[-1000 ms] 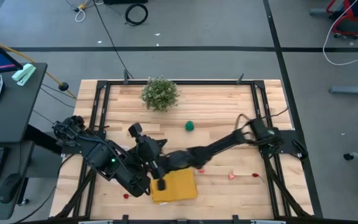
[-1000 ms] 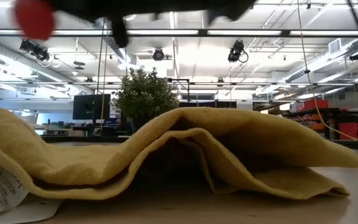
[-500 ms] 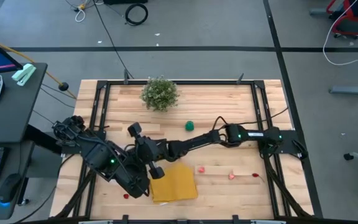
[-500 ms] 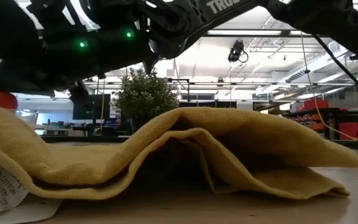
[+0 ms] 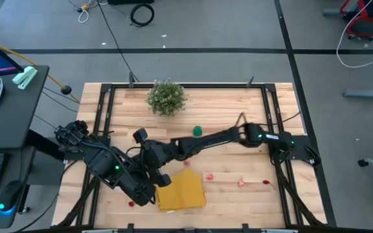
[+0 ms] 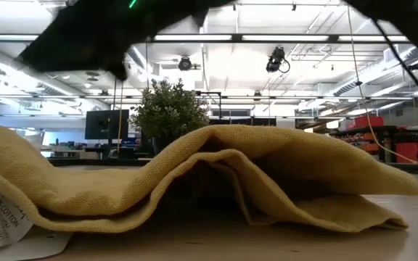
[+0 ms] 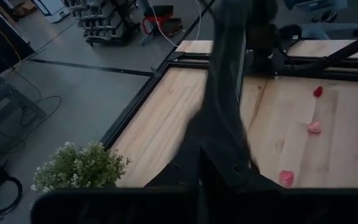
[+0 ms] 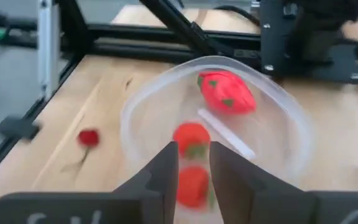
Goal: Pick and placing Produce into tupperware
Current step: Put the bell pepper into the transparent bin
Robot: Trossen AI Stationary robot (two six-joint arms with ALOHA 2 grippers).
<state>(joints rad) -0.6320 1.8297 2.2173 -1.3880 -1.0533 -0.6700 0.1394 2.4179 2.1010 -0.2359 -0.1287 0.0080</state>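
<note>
In the right wrist view, the round clear tupperware stands on the table and holds a red strawberry, a red tomato and another red piece. My right gripper hovers over its near rim, open by a narrow gap through which that last piece shows. The arms hide the tupperware in the high view. A small red piece lies on the table beside it. Three pink pieces, a red one and a green one lie farther right. My left arm waits at the table's left.
The folded yellow cloth lies at the near edge and fills the low view. The potted plant stands at the far edge. My right arm stretches across the table's middle, under my left arm's end. A black frame rims the table.
My right gripper has moved from over the cloth's left edge toward the far edge and a little left. In the low view, a red piece came down with it toward the cloth's left end, then went out of sight, and the arm rose.
</note>
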